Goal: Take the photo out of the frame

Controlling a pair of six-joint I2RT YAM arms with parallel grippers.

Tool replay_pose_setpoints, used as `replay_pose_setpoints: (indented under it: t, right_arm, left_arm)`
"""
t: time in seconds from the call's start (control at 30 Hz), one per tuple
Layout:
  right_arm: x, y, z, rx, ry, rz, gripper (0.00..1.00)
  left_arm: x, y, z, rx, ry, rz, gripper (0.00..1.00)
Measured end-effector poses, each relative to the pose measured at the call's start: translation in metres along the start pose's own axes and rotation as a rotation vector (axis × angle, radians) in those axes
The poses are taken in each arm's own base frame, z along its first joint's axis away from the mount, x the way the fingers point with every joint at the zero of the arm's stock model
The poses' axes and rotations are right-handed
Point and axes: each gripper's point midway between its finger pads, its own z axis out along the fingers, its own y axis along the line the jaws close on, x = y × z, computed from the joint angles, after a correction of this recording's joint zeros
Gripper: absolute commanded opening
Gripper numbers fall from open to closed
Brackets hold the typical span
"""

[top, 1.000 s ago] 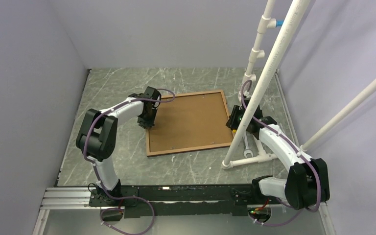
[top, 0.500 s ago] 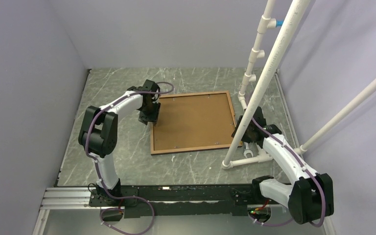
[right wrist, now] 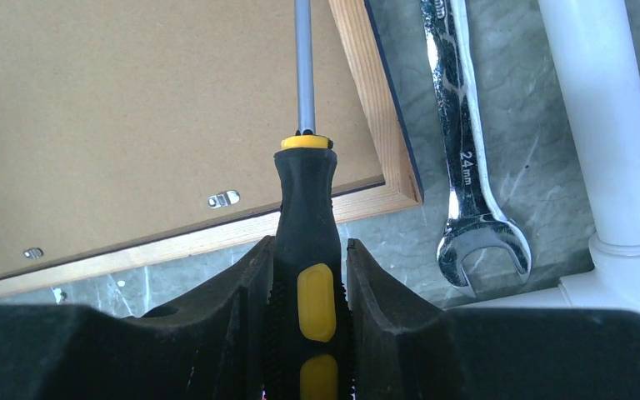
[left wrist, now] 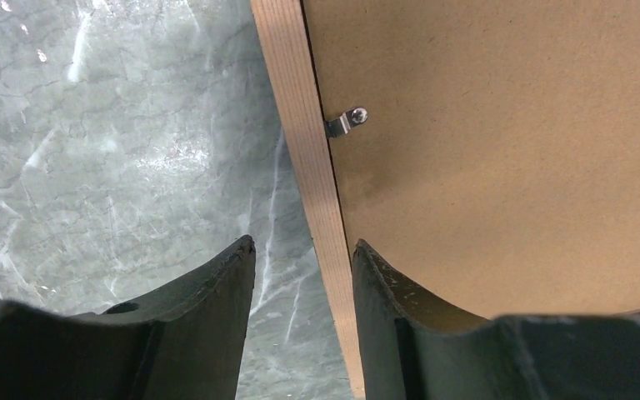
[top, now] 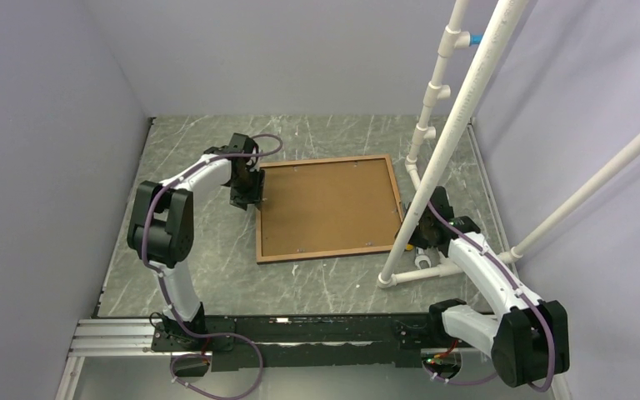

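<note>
Over face-down frame [left wrist: 304, 150], screwdriver [right wrist: 304, 200] clenched in right gripper [right wrist: 305, 247], left gripper [left wrist: 302, 247] spread astride edge; best seated squarely on clip [right wrist: 223, 199]

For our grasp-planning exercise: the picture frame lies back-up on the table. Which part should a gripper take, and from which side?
Probably its left wooden rail, from above: the frame lies flat, its broad back too wide to span, while the narrow rail fits between open jaws, as the left gripper shows.

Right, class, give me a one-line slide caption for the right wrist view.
Right claw grips a black-and-yellow screwdriver over a corner of the face-down frame, a wrench lying beside it.
</note>
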Motion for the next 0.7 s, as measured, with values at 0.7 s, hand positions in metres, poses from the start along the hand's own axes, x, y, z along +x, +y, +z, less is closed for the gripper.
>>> replay_pose_setpoints:
  t: [0.7]
  right_arm:
    - [0.011, -0.013, 0.007, 0.058, 0.049, 0.036, 0.00]
  left_arm:
    - [0.008, -0.009, 0.022, -0.015, 0.063, -0.043, 0.16]
